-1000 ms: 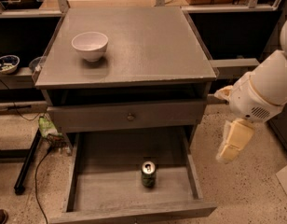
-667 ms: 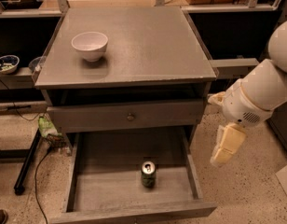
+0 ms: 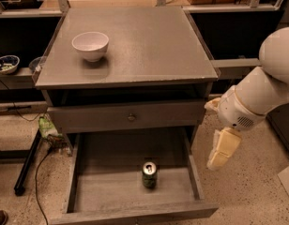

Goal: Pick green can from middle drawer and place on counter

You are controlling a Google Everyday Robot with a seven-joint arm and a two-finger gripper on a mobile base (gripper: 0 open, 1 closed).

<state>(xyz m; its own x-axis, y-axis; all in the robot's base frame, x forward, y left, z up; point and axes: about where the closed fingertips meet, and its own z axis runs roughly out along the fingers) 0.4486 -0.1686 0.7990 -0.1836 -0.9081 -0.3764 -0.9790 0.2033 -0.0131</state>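
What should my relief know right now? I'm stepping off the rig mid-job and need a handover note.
Claw: hangs pointing down outside the middle drawer, to the right of its right wall, well clear of the can.
Green can: upright on the drawer floor, near the front, touching no wall.
Counter: carries a white bowl in the far left part as the camera sees it.
Done: drawer stands open.
Left: reach in, grasp the can, lift it out, and set it on the counter.
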